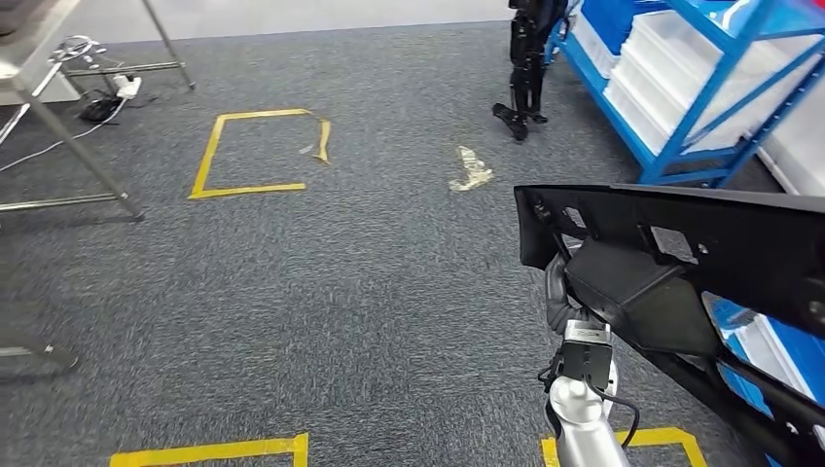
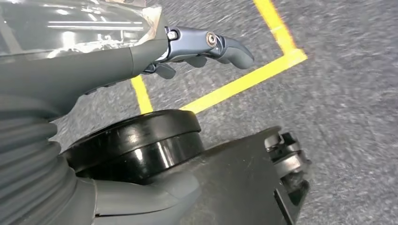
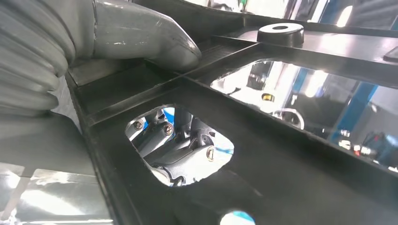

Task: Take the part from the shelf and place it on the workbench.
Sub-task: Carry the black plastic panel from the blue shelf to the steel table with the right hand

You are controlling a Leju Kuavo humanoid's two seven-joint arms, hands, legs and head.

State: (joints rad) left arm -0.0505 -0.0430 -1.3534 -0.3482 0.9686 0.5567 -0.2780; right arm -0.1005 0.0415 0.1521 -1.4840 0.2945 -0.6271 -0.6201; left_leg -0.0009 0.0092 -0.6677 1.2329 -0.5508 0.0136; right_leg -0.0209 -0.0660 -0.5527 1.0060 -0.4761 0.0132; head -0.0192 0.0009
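Grey carpet [image 1: 370, 292] with yellow tape squares [image 1: 255, 154] ahead; blue shelf [image 1: 696, 97] at 1 o'clock, metal table legs [image 1: 68, 146] at 10 o'clock, probably the workbench, though I can't confirm it. I've got the part [image 1: 681, 243], a long black plastic panel, off the shelf and carried at 3 o'clock. My right hand [image 3: 155, 42] grips it, thumb pressed on a rib, fingers visible through a cutout. My left hand [image 2: 202, 47] hangs over the carpet, fingers partly extended, holding nothing. Pickup done; I judge the walk to the bench and the placement remain.
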